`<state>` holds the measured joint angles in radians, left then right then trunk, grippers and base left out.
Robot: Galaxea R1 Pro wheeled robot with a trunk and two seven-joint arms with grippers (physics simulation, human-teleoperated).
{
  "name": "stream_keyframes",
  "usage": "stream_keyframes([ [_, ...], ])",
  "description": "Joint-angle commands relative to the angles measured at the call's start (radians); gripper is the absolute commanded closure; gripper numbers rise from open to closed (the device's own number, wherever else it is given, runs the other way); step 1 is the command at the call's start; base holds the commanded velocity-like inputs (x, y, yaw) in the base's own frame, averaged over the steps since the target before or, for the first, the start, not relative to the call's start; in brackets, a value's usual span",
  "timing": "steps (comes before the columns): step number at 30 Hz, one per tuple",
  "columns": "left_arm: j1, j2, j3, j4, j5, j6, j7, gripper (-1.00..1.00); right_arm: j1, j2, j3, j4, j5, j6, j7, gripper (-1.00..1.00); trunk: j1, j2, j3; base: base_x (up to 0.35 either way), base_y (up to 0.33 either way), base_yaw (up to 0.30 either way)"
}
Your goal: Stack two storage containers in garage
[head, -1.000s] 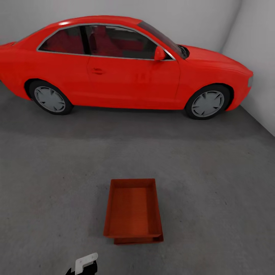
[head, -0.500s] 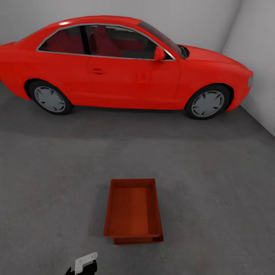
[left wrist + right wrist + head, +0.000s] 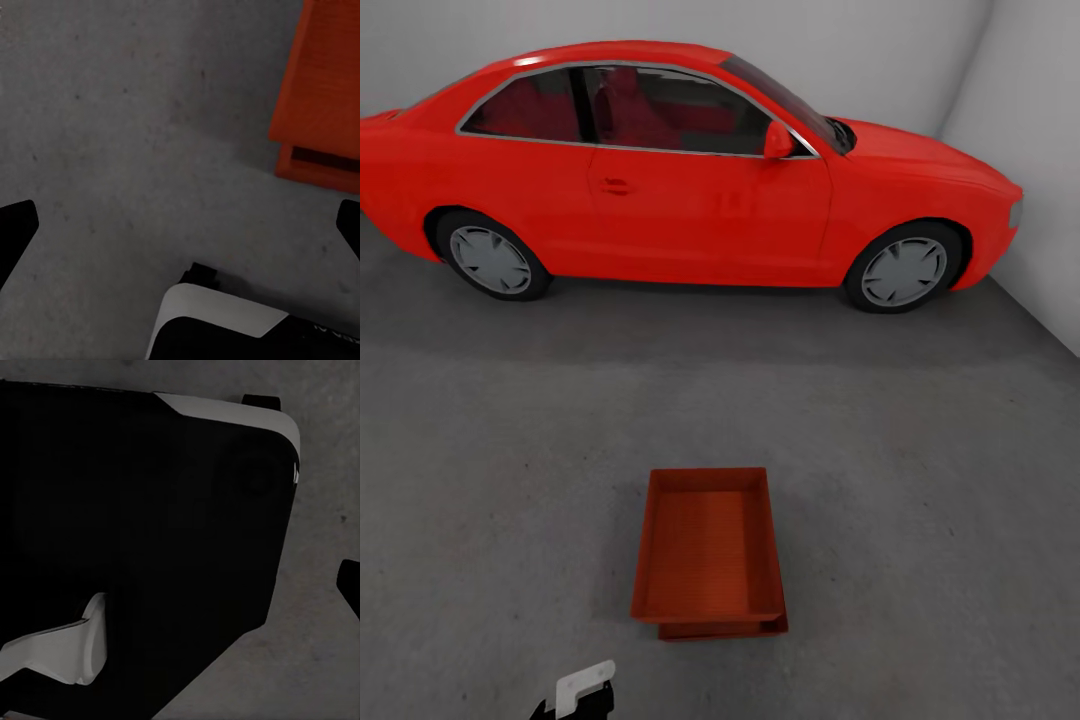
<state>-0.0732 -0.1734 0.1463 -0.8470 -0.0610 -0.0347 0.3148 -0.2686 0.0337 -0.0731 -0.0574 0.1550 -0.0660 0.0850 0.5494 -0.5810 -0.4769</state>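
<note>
Storage containers sit stacked on the garage floor, and neither gripper touches them. In the left wrist view the left gripper has its two dark fingertips at opposite edges of the picture, jaws wide apart, with nothing between them but bare grey concrete. One corner of the stack shows off to the side in that view, clear of the fingers. In the right wrist view one dark fingertip of the right gripper pokes in at the picture's edge over concrete; the other finger is hidden, so whether its jaws stand apart or together cannot be told. Much of that view is taken up by a black robot body with white trim.

In the head view a small white-and-black piece of the robot shows at the bottom edge, just short of the stack. The upper container is nested on the lower container, whose near edge peeks out beneath, shifted slightly to the right. Both are orange-red, open-topped and upright, the upper one showing a ribbed base and nothing inside.

Well beyond the stack, a glossy red car stands side-on against the plain white walls.
</note>
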Motion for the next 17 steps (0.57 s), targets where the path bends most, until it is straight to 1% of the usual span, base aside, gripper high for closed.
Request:
stream_keyframes([
  [1, 0.000, -0.001, 0.006, 0.000, -0.006, -0.002, 0.001, -1.00, 0.000, 0.000, -0.008, 0.001, 0.010, -0.003, 0.002, -1.00, 0.000, -0.001, -0.001, 0.000, 0.000, 0.000],
  [4, 0.000, -0.001, 0.025, 0.000, -0.008, -0.002, 0.001, -1.00, 0.000, 0.000, -0.008, 0.001, 0.010, -0.003, 0.002, -1.00, 0.000, -0.001, -0.001, 0.000, 0.000, 0.000],
  [6, 0.000, -0.001, 0.031, 0.000, -0.010, -0.002, 0.001, -1.00, 0.000, 0.000, -0.008, 0.001, 0.010, -0.003, 0.002, -1.00, 0.000, -0.001, -0.001, 0.000, 0.000, 0.000],
  [17, 0.000, -0.001, 0.034, -0.001, -0.014, -0.002, 0.004, -1.00, 0.000, 0.000, -0.008, 0.001, 0.010, -0.003, 0.002, -1.00, 0.000, -0.001, -0.001, 0.000, 0.000, 0.000],
])
